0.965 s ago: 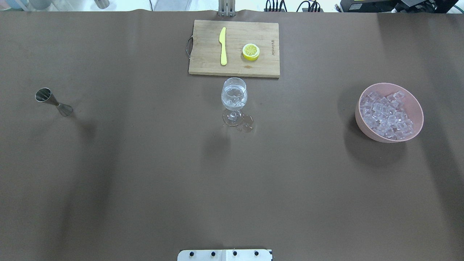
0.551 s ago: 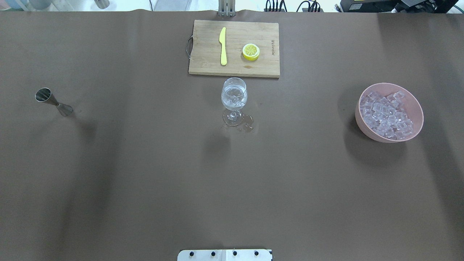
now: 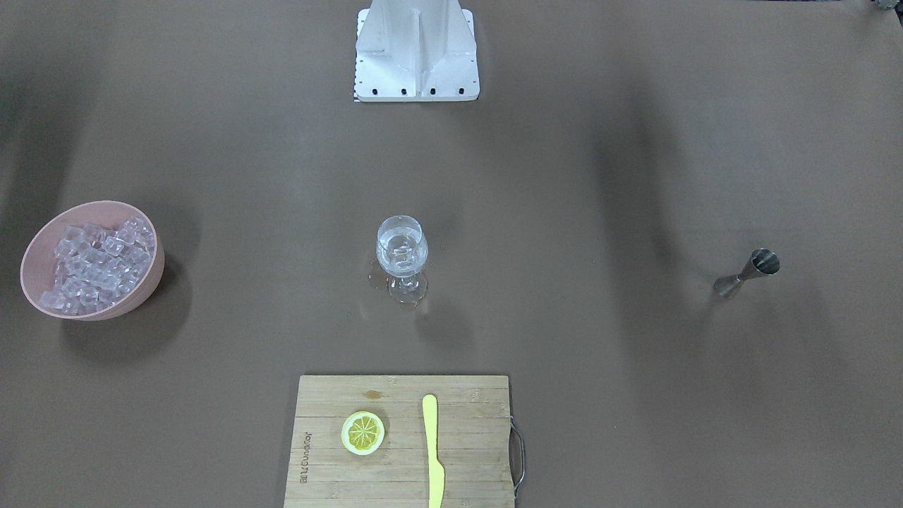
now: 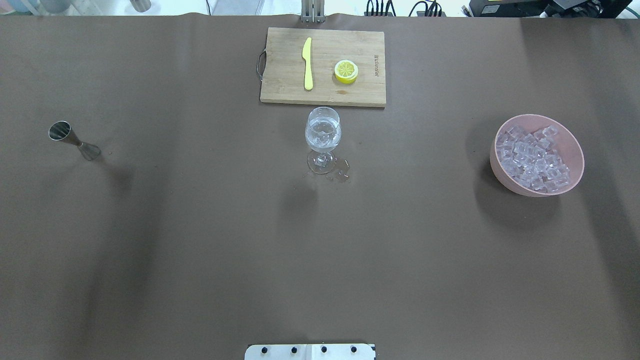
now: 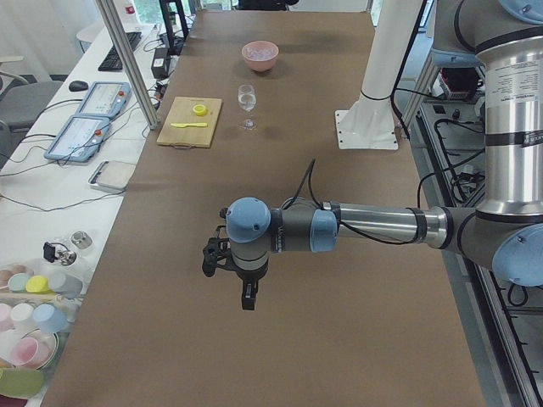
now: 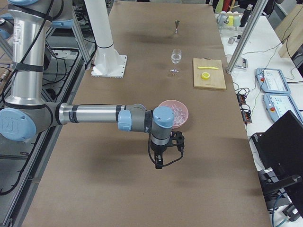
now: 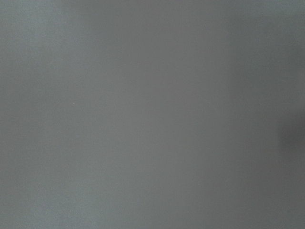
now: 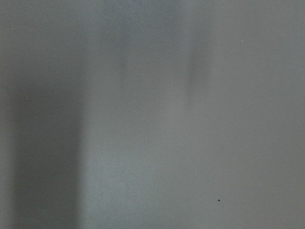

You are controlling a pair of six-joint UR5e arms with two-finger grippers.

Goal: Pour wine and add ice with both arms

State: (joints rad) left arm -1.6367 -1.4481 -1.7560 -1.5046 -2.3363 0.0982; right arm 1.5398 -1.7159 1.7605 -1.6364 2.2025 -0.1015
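The wine (image 4: 323,139) sits, apparently, well apart from both jaws.

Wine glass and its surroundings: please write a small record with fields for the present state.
wine glass: upright, centre of the table
wine: clear liquid in the glass, perhaps with cubes
wet patch: on the table beside the glass foot
ice: heaped in the pink bowl, robot's right side
jigger: upright, robot's left side
cutting board: beyond the glass, carries yellow knife and lemon slice
left tool: over bare table; open or shut unclear
right tool: over bare table; open or shut unclear
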